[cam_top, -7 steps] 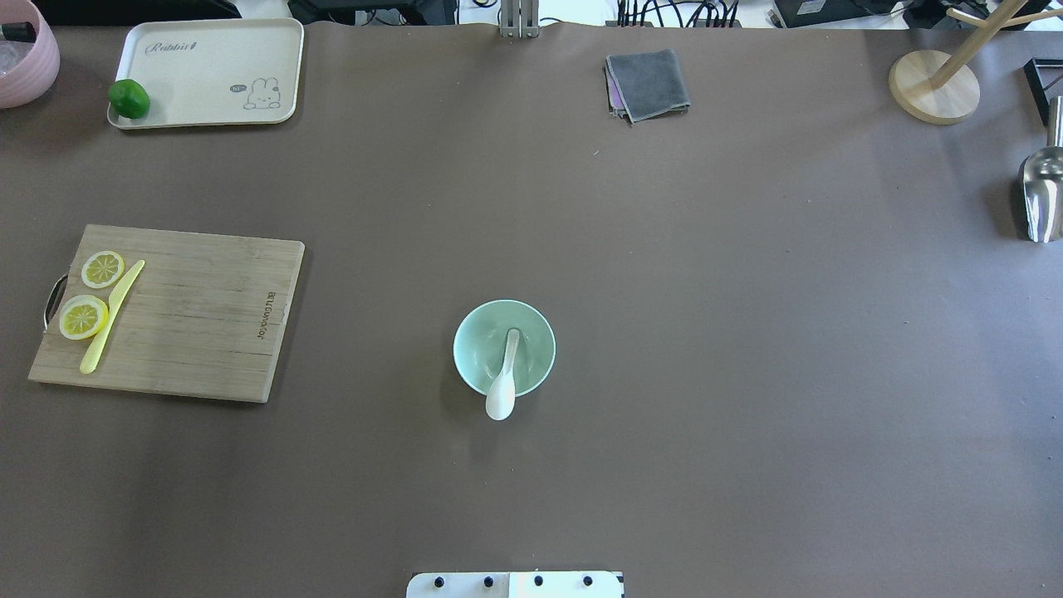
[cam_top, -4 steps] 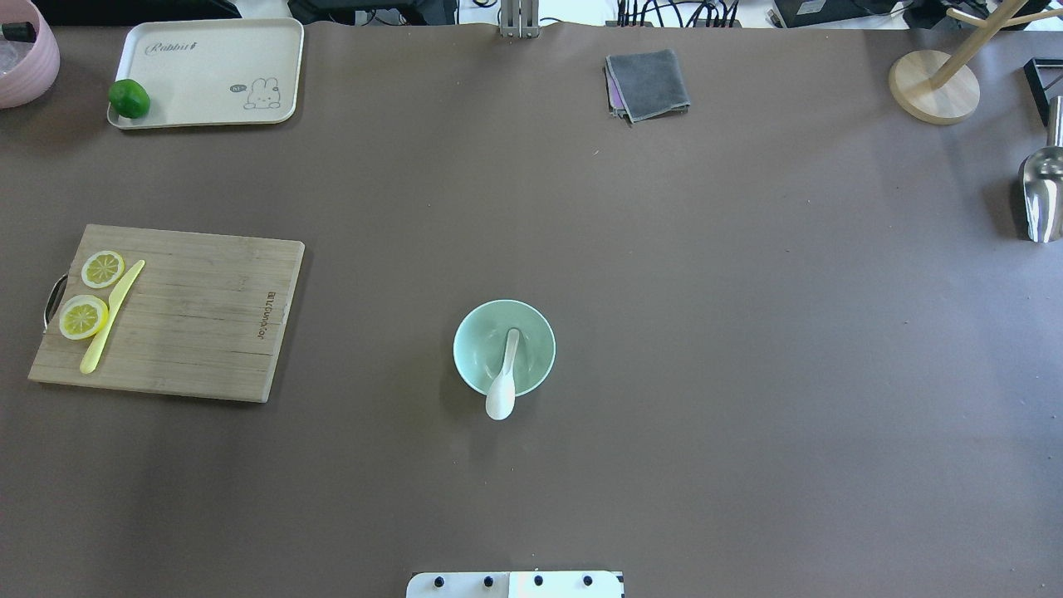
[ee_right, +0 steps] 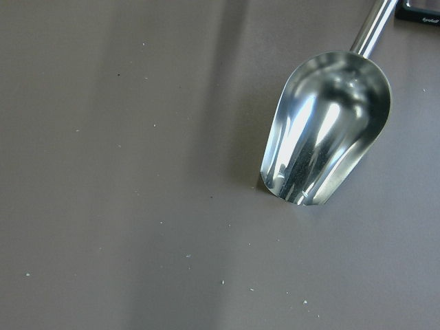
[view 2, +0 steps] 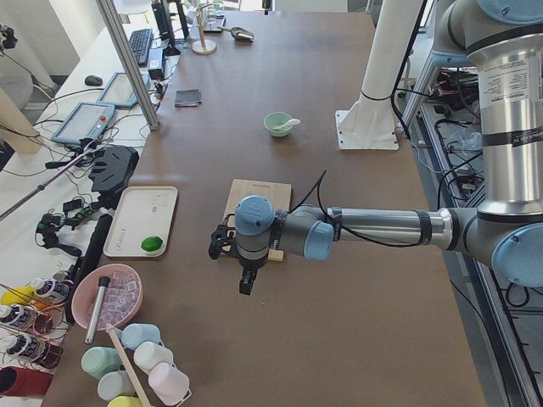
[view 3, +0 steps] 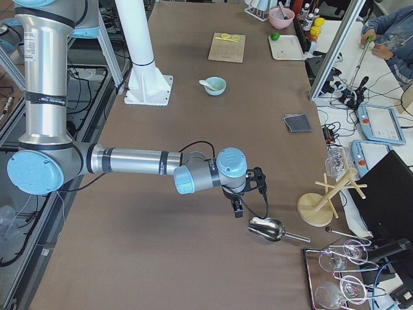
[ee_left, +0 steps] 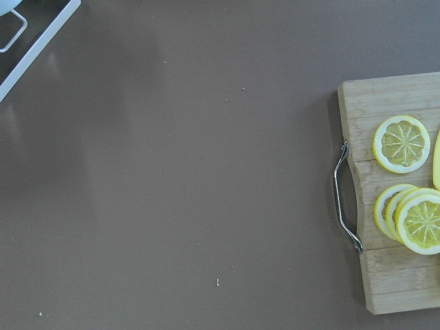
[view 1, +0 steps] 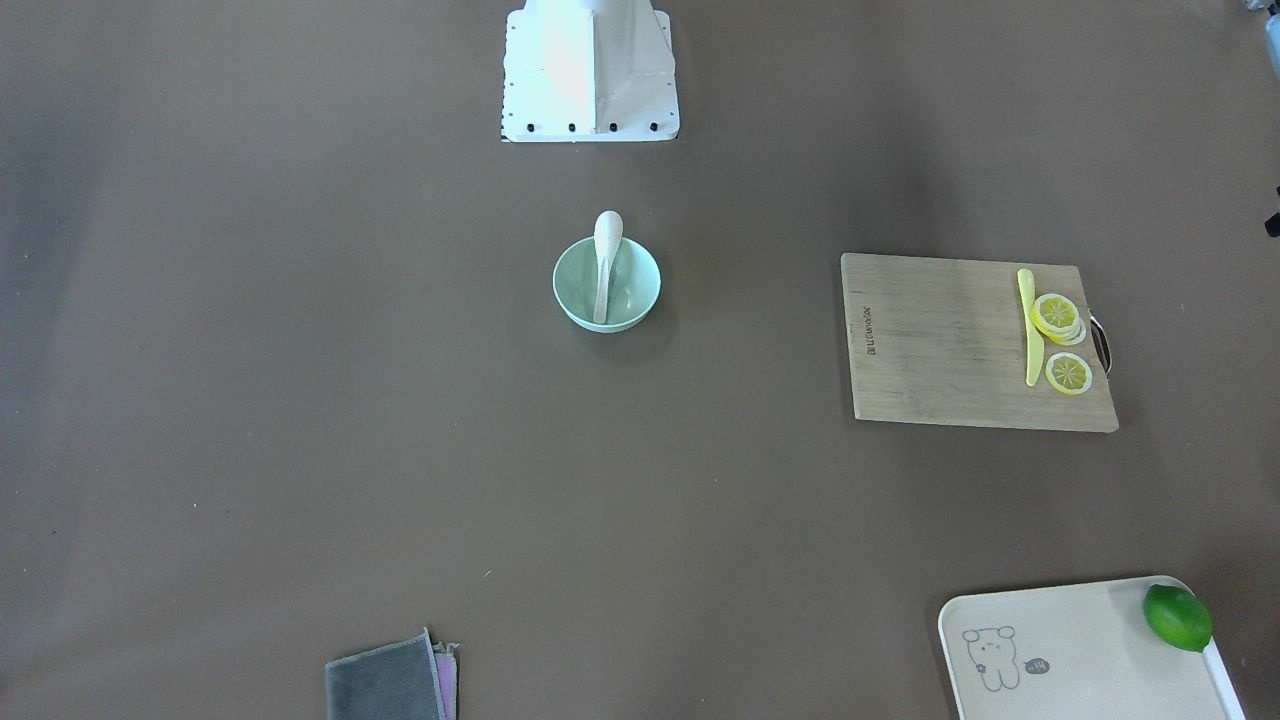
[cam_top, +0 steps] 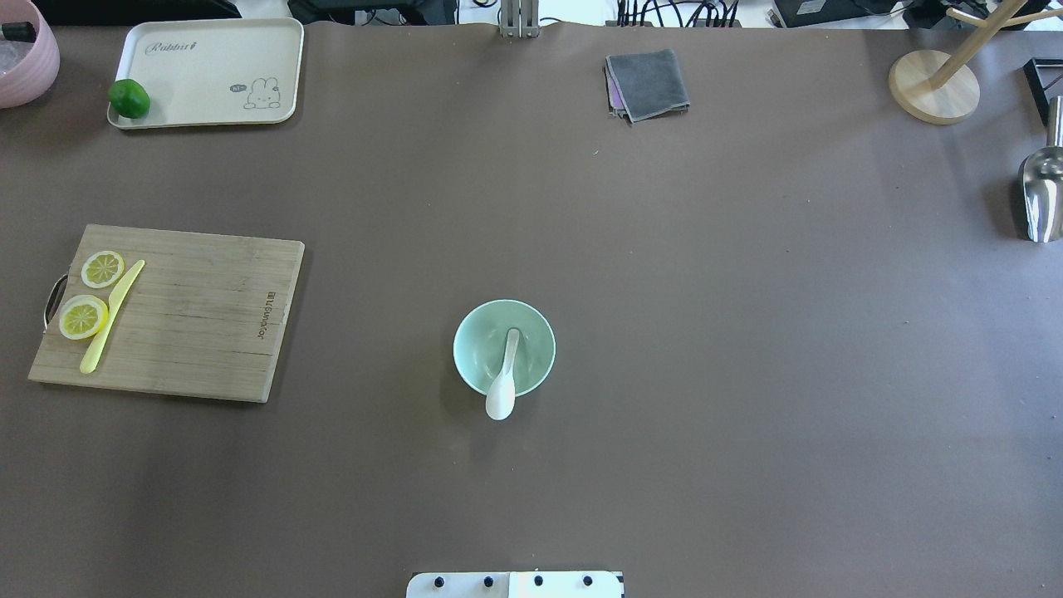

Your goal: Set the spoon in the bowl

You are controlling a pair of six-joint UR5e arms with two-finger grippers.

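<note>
One small glossy white soup spoon [cam_top: 503, 378], with a deep oval scoop and a short curved handle, lies in the small round pale mint-green bowl [cam_top: 536, 336] midway along the brown desk [cam_top: 747, 374], toward the robot's edge. Its handle tip rests down inside the bowl, and its scoop overhangs the rim on the robot's side.

The left claw [view 2: 244, 287] hangs above the desk's left end and the right claw [view 3: 237, 208] above the right end. Only the side views show them, so I cannot tell whether either is spread or pressed together.

By the left edge a rectangular wooden cutting board [cam_top: 191, 324] carries lemon slices [cam_top: 83, 316] and a thin flat yellow knife [cam_top: 112, 316]. A shiny steel scoop [cam_top: 1042, 195] lies at the right edge, partly cut off.

In the far left corner a cream tray [cam_top: 208, 58] holds a green lime [cam_top: 129, 99]. A pink bowl [cam_top: 25, 58] beside it is cropped, its contents unclear. A folded grey cloth [cam_top: 648, 83] lies at the far edge.
</note>
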